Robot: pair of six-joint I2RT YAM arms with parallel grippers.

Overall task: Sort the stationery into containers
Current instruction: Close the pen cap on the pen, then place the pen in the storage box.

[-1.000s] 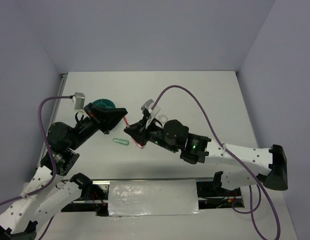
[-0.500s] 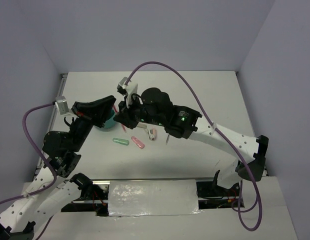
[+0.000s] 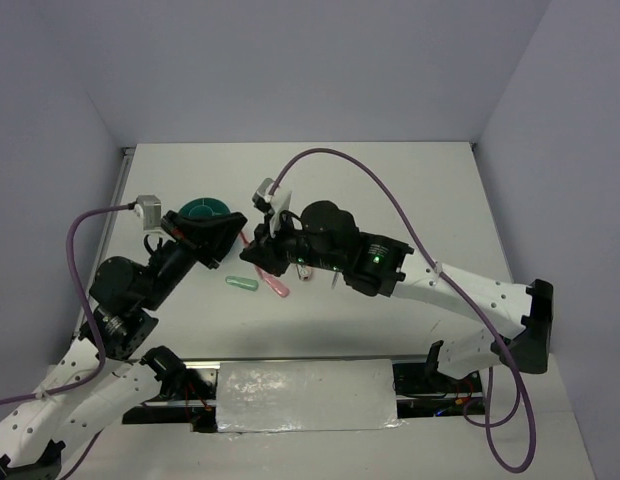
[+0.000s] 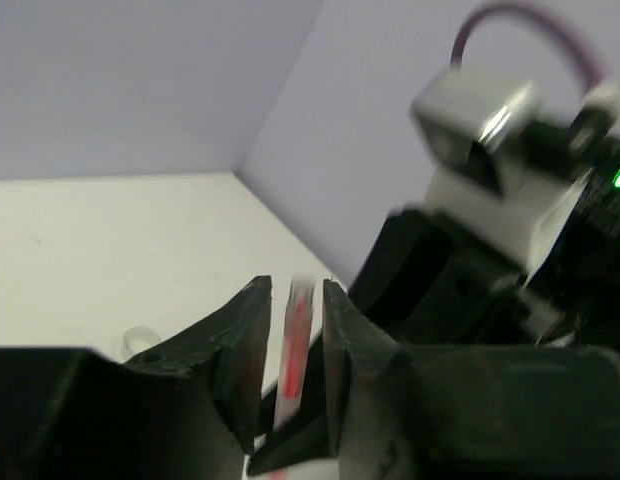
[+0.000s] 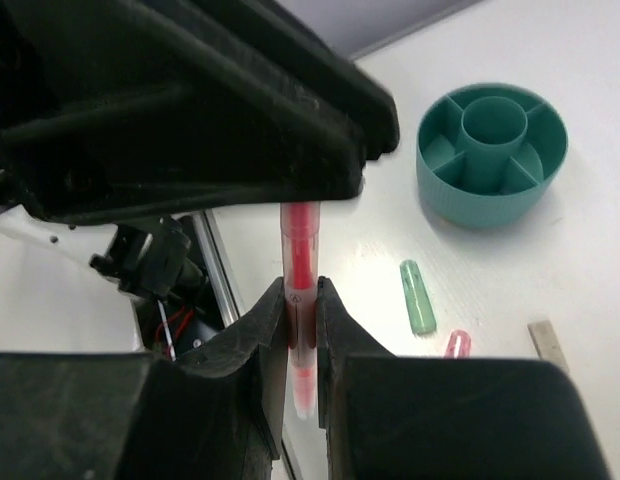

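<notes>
My right gripper [image 3: 253, 256] [image 5: 301, 287] is shut on the red-pink pen [image 5: 301, 250] and holds it above the table. My left gripper [image 3: 232, 230] [image 4: 295, 288] is open, with one finger on each side of the pen's other end [image 4: 293, 345] and a small gap on both sides. The round teal organiser cup [image 3: 203, 209] [image 5: 493, 150] stands just behind the left gripper. A mint-green eraser [image 3: 242, 284] [image 5: 419, 296] and a pink eraser [image 3: 278, 286] [image 5: 456, 344] lie on the table below the grippers.
A tan block [image 5: 547, 344] lies near the pink eraser. A thin grey pen [image 3: 333, 279] and a small block [image 3: 306, 270] lie partly under the right arm. A faint clear tape ring [image 4: 140, 340] shows on the table. The table's near edge runs below the erasers.
The right gripper carried the pen up towards the cup, then came back down a little. The left gripper moved a little left, then came nearly all the way back, and its fingers now straddle the pen.
</notes>
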